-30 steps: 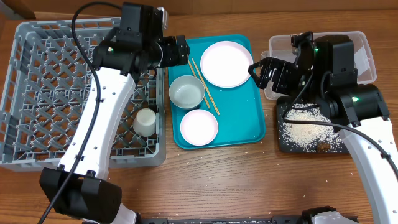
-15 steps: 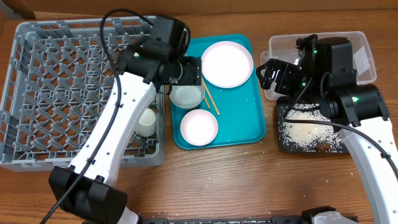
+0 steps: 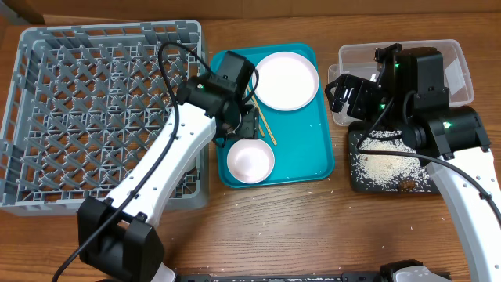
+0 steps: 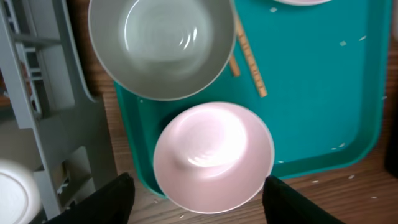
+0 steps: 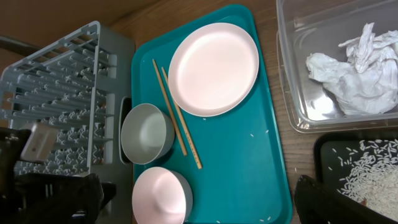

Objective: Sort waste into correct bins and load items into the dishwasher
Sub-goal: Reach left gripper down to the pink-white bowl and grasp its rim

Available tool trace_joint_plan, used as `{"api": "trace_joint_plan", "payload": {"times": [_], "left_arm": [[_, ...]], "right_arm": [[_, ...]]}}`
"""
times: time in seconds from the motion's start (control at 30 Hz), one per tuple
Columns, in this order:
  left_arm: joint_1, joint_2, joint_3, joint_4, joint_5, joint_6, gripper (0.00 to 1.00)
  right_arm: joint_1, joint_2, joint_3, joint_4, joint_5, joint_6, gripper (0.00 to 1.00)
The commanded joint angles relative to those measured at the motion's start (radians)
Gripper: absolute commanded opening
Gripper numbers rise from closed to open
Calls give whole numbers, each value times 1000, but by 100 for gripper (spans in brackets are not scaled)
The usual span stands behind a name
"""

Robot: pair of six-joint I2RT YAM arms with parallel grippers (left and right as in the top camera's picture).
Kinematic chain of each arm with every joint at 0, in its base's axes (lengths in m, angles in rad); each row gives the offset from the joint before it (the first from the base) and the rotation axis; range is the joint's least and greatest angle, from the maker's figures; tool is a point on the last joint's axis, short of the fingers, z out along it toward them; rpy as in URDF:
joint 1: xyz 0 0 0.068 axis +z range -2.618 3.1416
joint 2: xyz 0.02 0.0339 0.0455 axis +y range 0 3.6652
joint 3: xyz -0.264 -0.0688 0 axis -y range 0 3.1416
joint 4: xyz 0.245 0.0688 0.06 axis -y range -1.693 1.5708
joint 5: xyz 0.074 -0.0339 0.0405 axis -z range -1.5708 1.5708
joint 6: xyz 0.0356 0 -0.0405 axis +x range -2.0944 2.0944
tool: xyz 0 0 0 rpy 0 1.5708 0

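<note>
Left gripper spread wide, holding nothing, fingers still above the pink bowl on the teal tray; not touching. Grey bowl just beyond it, chopsticks beside that, plate at the far end. Dish rack left of the tray, cup inside. Right gripper also spread, empty, over the clear tub edge. Napkin in the tub, rice in the black tray.

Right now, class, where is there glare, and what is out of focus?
Left wrist view: glare inside the round grey bowl and round pink bowl, dark fingers blurred. Right wrist view: its dark fingers blurred. Overhead view: sharp, evenly lit.
</note>
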Motion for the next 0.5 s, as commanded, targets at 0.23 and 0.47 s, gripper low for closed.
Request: {"api": "trace_joint_plan", "payload": {"times": [0.23,0.47], "left_arm": [[-6,8,-127,66,-27,-36,63],[-6,8,-164,93,-29,-42,60]], "right_arm": [[0,-5,8,2,11,-3,100],[0,-5,8,0,11,-3,100]]}}
